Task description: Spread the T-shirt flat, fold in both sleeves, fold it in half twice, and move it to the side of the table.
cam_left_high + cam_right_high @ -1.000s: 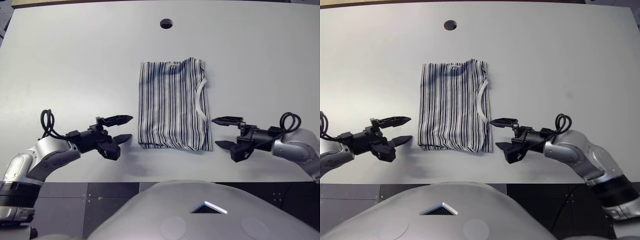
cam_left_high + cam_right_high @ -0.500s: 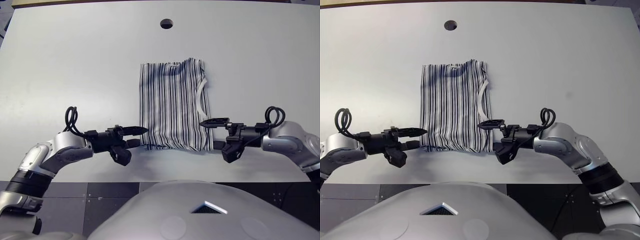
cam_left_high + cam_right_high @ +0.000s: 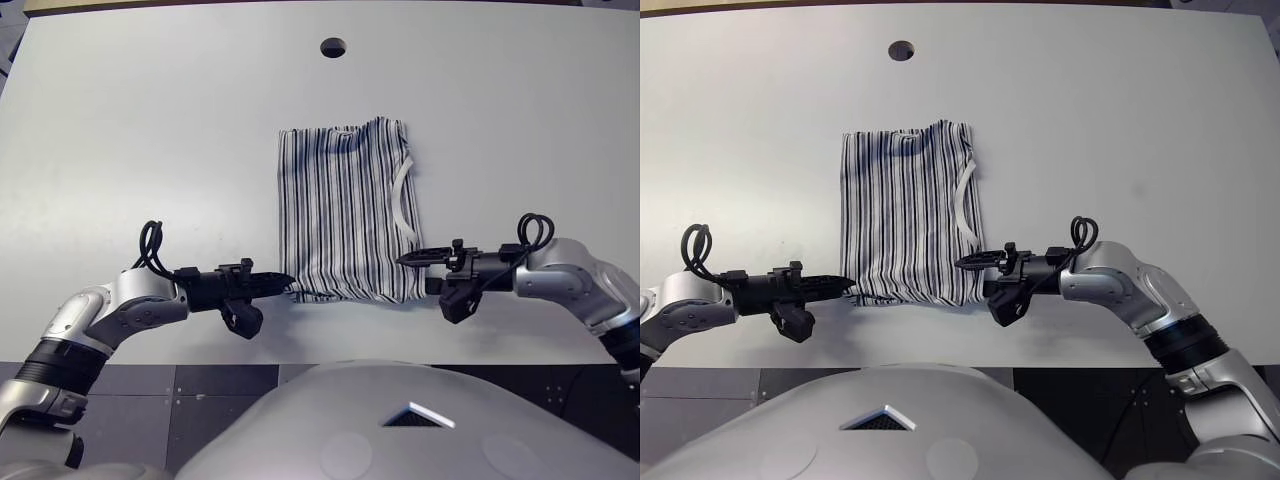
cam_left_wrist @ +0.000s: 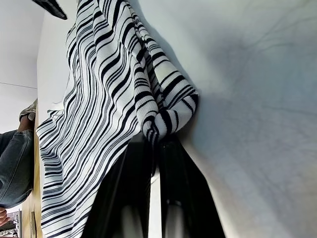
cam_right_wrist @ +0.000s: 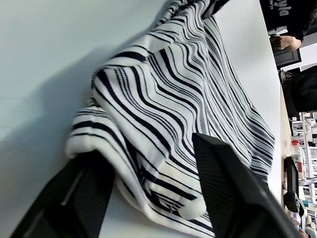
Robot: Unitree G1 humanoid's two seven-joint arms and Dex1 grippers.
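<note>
Wrist views show my left fingers (image 4: 188, 198) clamped on the sleeve-folded shirt (image 3: 345, 210), right fingers (image 5: 223, 188) apart around its corner; half-folding and moving seem left.

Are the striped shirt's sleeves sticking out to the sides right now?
No, the T-shirt lies on the table as a narrow striped rectangle with no sleeve poking out on either side.
</note>
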